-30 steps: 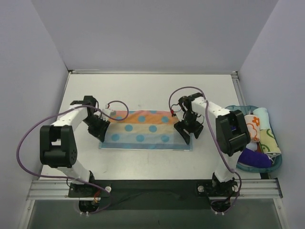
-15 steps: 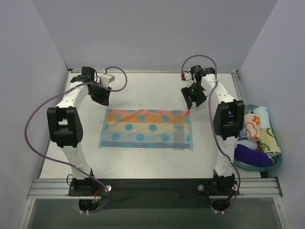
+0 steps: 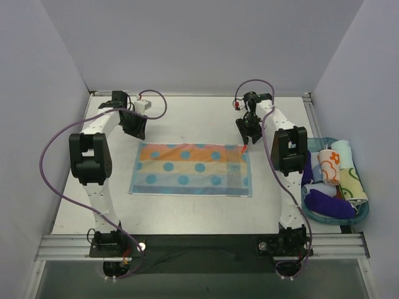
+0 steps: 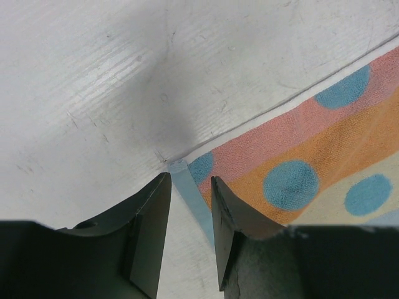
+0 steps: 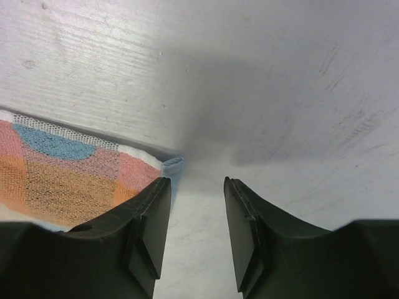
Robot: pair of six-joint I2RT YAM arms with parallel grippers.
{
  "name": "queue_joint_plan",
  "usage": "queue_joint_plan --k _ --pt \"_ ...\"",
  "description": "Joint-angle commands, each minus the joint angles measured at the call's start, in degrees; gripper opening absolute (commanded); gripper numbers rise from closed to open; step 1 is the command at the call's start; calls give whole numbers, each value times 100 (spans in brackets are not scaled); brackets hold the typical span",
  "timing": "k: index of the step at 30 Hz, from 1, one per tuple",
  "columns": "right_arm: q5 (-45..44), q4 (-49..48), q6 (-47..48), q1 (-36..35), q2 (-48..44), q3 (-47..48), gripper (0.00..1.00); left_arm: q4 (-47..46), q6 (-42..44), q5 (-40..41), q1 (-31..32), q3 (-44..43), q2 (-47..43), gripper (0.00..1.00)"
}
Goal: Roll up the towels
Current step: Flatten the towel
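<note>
- The striped towel [image 3: 190,169] lies spread flat in a single layer on the table [image 3: 187,115], its long sides running left to right
- Its bands go from pink and orange along the far side, through cream, to pale blue along the near side, with blue dots all over and a thin pale-blue edging
- A darker strip crosses the towel close to its right short edge
- The left gripper [image 3: 138,129] stands at the towel's far left corner, pointing down at it
- In the left wrist view its fingers [image 4: 148,227] are parted by a narrow gap, and the corner's blue edging shows in that gap; whether the tips touch the cloth cannot be told, and they do not pinch it
- The right gripper [image 3: 248,137] stands at the towel's far right corner, also pointing down
- In the right wrist view its fingers [image 5: 242,230] are spread wider, with mostly bare table between them; the towel's corner lies just beside one fingertip, its blue edging showing just inside the gap
- Well to the right of the towel sits a blue basket [image 3: 363,210] full of rolled cloths
- In it are a white roll with orange prints [image 3: 330,165], a roll with green and yellow rings [image 3: 352,180], a pale roll [image 3: 341,149] and purple rolls [image 3: 330,204]
- A purple cable [image 3: 43,162] loops out to the left of the towel from the left arm, and another arcs above the right gripper
</note>
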State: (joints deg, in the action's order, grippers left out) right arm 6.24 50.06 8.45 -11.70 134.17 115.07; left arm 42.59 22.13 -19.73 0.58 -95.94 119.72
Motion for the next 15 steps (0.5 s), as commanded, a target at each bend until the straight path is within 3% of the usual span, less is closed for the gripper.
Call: queue_joint_plan --k 1,10,15 --pt "96 188 -150 -25 83 157 40 -269 -42 57 -31 -39 86 43" --pt "246 249 -168 -104 285 130 35 -251 -95 74 -32 -127 280 48" --pt "264 276 -115 -148 373 121 14 -225 -95 83 -32 -109 341 50"
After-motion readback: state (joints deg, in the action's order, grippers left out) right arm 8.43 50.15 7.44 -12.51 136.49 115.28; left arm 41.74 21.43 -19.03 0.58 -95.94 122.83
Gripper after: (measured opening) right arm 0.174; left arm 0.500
